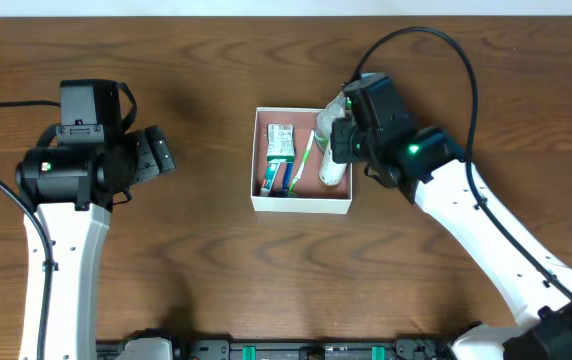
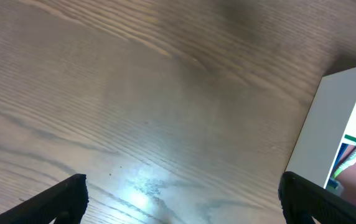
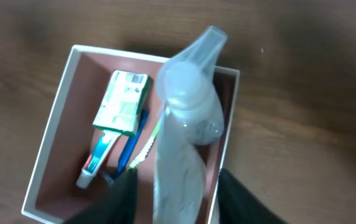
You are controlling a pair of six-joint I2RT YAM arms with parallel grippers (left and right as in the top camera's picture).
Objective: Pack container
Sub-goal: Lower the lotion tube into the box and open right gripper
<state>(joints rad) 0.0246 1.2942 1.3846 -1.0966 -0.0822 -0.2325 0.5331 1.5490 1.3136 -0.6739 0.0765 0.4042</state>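
Container (image 1: 301, 206), a square shallow white box mid-worktop: the right gripper (image 3: 178, 199), letting go of a translucent plastic bottle (image 3: 187, 106), should leave it along the wall facing the worktop's right edge, while the left gripper (image 2: 181, 199) idles, fingers apart.

The black two-finger left gripper (image 1: 154, 153) is hovering with jaws spread wide, empty; the white right arm (image 1: 486, 220) is stretching leftward, its black right gripper (image 1: 337, 140) letting go of a translucent plastic bottle (image 3: 184, 124).

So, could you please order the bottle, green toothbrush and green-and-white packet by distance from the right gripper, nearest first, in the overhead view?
1. bottle: at the right gripper's jaws, container's right side.
2. green toothbrush: mid-container.
3. green-and-white packet: left half, farthest.
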